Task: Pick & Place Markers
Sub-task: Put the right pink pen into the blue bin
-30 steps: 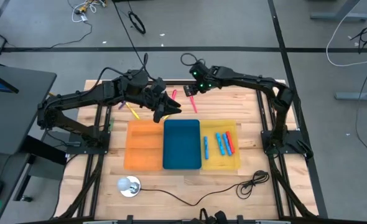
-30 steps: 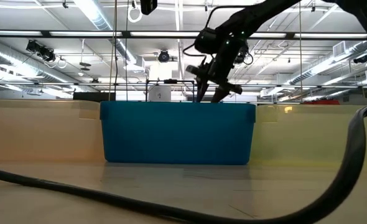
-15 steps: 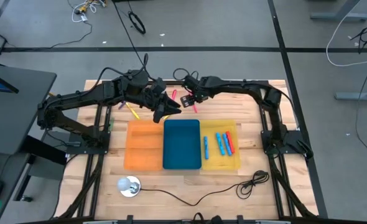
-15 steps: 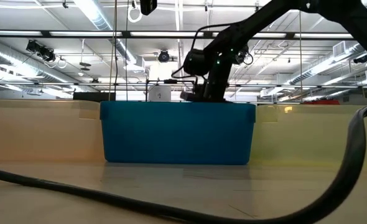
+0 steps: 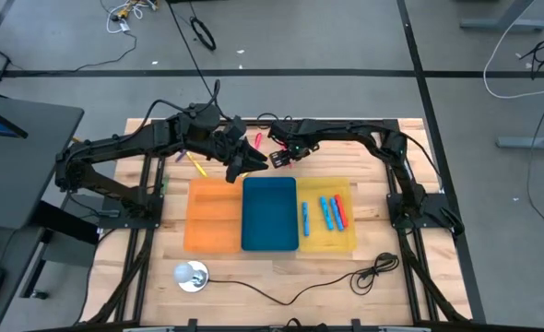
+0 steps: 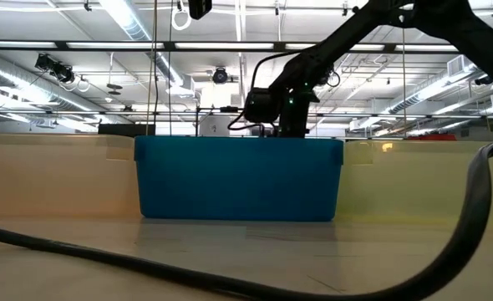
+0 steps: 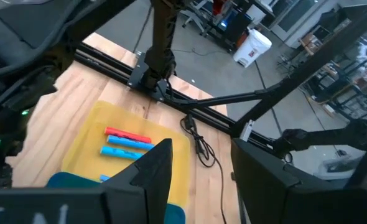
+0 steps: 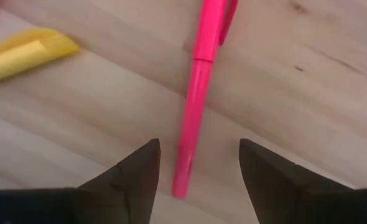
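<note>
We find the right gripper (image 5: 278, 158) reached low across the table to just behind the blue tray (image 5: 269, 214), its fingers (image 8: 126, 180) spread and straddling a pink marker (image 8: 197, 93) lying flat on the wood; the tips flank the marker without touching it, nothing grasped. The left gripper (image 5: 253, 162) hangs close by, also just behind the blue tray, fingers (image 7: 147, 174) parted on nothing.

Around the blue tray: an orange tray (image 5: 212, 214) touches one side, a yellow tray (image 5: 346, 240) the other. In the yellow tray lie several blue markers (image 5: 327, 213) and a red marker (image 5: 339, 211). A yellow marker (image 5: 196, 165) lies on the wood behind the orange tray, near the left arm. In the right wrist view a yellow piece (image 8: 28, 55) shows beside the pink marker; we cannot tell what it is.

Against a second ago: the right arm has swung from farther behind the blue tray toward it and dropped low over the pink marker. The left arm is unchanged.
</note>
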Controlling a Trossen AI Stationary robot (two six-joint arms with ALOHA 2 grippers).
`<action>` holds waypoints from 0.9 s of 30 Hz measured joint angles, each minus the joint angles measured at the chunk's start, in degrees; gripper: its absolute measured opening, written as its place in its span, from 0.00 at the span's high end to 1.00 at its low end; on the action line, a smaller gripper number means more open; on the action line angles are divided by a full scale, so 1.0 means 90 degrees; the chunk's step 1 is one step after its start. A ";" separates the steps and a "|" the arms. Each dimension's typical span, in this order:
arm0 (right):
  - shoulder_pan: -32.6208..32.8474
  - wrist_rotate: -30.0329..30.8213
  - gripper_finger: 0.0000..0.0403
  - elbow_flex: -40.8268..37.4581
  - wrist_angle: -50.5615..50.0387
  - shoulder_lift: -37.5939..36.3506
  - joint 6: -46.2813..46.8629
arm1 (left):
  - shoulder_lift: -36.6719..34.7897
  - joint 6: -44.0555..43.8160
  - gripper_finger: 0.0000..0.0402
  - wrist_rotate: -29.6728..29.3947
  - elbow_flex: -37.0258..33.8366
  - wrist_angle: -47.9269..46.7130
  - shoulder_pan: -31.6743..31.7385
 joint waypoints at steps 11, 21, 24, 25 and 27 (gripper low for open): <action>0.0043 0.0063 0.56 0.0027 -0.0059 0.0156 -0.0066 | 0.0000 0.0002 0.57 0.0439 0.0000 -0.0168 0.0002; 0.0035 0.0115 0.96 0.0022 -0.0362 0.0173 -0.0415 | 0.0000 0.0017 0.57 0.0405 0.0000 -0.0223 0.0010; 0.0035 0.0079 0.96 0.0021 -0.0436 0.0157 -0.0506 | 0.0000 0.0043 0.57 0.0385 0.0000 -0.0223 0.0010; 0.0033 0.0080 0.95 0.0019 -0.0466 0.0152 -0.0511 | 0.0000 0.0107 0.57 0.0381 0.0000 -0.0223 0.0010; 0.0036 0.0101 0.95 0.0007 -0.0571 0.0092 -0.0554 | 0.0000 0.0203 0.57 0.0376 0.0000 -0.0223 0.0010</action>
